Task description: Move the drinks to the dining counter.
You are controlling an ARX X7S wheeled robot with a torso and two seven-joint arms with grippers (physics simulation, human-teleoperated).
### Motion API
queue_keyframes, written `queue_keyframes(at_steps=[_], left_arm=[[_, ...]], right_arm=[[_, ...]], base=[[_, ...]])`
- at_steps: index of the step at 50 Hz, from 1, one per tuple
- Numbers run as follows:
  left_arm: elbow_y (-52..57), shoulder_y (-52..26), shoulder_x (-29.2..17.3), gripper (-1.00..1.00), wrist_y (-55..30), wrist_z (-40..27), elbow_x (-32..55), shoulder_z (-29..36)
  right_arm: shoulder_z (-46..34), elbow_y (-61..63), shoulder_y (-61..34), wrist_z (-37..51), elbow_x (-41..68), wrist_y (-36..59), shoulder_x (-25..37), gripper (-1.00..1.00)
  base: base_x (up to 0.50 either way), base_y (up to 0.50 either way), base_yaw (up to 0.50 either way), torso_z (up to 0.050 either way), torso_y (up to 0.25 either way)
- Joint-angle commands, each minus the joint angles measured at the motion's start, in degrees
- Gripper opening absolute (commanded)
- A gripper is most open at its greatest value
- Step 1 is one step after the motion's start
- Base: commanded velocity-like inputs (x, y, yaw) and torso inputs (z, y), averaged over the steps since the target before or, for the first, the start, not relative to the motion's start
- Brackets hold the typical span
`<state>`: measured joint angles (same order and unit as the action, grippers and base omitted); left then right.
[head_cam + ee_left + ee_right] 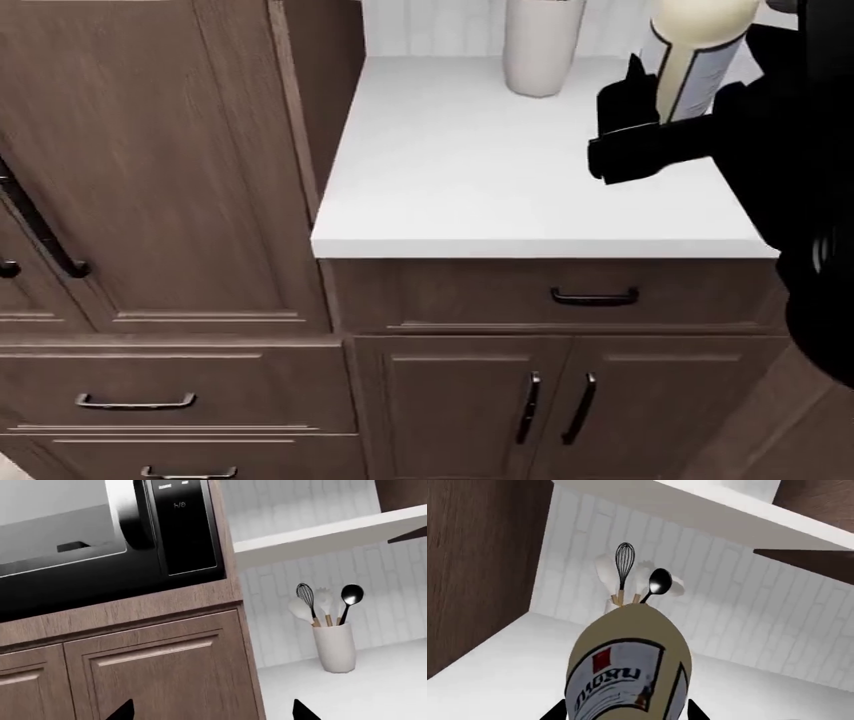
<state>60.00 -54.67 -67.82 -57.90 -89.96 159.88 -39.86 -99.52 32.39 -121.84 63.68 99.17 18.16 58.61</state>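
My right gripper point(650, 135) is shut on the tall cream bottle point(691, 50) with the white label, gripping it low on its body over the right part of the white-topped cabinet. In the right wrist view the bottle point(627, 665) fills the space between the two fingertips of the gripper point(627, 712). My left gripper point(213, 712) is open and empty, its tips wide apart in front of a brown wood cabinet door point(160, 675). The small dark bottle, the clear plastic bottle and the dining counter are out of view.
A white crock of utensils point(541, 45) stands at the back of the white cabinet top point(467, 190), against the tiled wall; it also shows in the left wrist view point(333, 645). A tall wood cabinet point(147, 160) stands at the left. A black microwave point(100, 525) and a white shelf point(333, 532) are above.
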Motion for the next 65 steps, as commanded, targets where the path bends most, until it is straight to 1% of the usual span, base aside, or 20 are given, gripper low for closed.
queue_keyframes(at_steps=[1,16,19,22,29,33,34,36,43,53,56,60,62,63,65], left_arm=[[0.0,1.3,0.2,1.0,-0.3,0.0,0.6,-1.8],[0.0,3.5,1.4,1.0,-1.9,0.0,0.2,-3.1],[0.0,3.3,1.1,1.0,-1.6,0.0,0.5,-3.2],[0.0,4.2,1.9,1.0,-2.3,0.0,-0.3,-3.2],[0.0,3.5,1.5,1.0,-1.9,0.0,-0.2,-2.6],[0.0,4.1,2.1,1.0,-2.3,0.0,-0.4,-2.8],[0.0,4.4,2.1,1.0,-2.5,0.0,-0.5,-3.1],[0.0,5.5,2.5,1.0,-2.9,0.0,-0.4,-4.2],[0.0,5.5,2.8,1.0,-3.2,0.0,-1.0,-3.4],[0.0,7.8,3.9,1.0,-4.3,0.0,-1.0,-5.5],[0.0,7.6,3.7,1.0,-4.1,0.0,-0.8,-5.5],[0.0,7.5,3.8,1.0,-4.1,0.0,-1.0,-5.4],[0.0,7.6,3.7,1.0,-4.1,0.0,-0.8,-5.8],[0.0,7.8,3.8,1.0,-4.2,0.0,-0.7,-5.9],[0.0,8.3,4.1,1.0,-4.4,0.0,-0.8,-6.3]], right_arm=[[1.5,1.4,-1.2,0.3,-1.6,2.1,-0.8,-1.0],[1.9,1.1,0.5,-0.3,-1.8,1.9,-1.9,-1.0],[2.3,0.8,0.3,-0.8,1.5,2.0,-2.5,-1.0],[3.1,0.2,1.2,-3.2,4.9,0.4,-2.8,-1.0],[3.0,0.0,1.5,-4.5,4.3,1.4,-4.7,-1.0],[3.5,0.1,2.0,-5.4,2.4,0.6,-4.6,-1.0],[3.2,0.1,1.7,-5.5,2.2,1.6,-4.9,-1.0],[3.0,0.5,1.8,-4.0,1.6,1.6,-5.2,-1.0],[2.8,0.0,2.3,-5.7,1.3,2.5,-6.1,-1.0],[3.0,0.1,2.1,-5.1,1.1,3.4,-6.2,-1.0],[4.4,0.6,2.4,-4.9,0.2,1.0,-4.7,-1.0],[4.1,0.9,2.0,-3.9,0.2,2.2,-4.7,-1.0],[3.9,1.0,1.3,-1.9,-0.7,3.3,-4.7,-1.0],[4.4,1.2,1.5,-1.3,-1.3,2.2,-4.1,-1.0],[5.0,1.4,2.0,-2.8,-0.7,1.1,-3.7,-1.0]], base=[[-0.5,0.28,0.0,0.0,0.0],[-0.5,0.3,0.0,0.0,0.0],[-0.5,0.32,0.0,0.0,0.0],[-0.43,0.32,0.0,0.0,0.0],[-0.33,0.27,0.0,0.0,0.0],[-0.01,0.02,0.0,0.0,0.0],[0.0,0.0,0.0,0.0,0.0],[0.07,0.12,0.0,0.0,0.0],[0.28,0.5,0.0,0.0,0.0],[0.26,0.5,0.0,0.0,0.0],[0.07,0.33,0.0,0.0,0.003],[0.0,0.0,0.0,0.0,0.0],[0.0,0.43,0.0,0.0,0.0],[0.0,0.5,0.0,0.0,0.0],[0.06,0.4,0.0,0.0,0.0]])
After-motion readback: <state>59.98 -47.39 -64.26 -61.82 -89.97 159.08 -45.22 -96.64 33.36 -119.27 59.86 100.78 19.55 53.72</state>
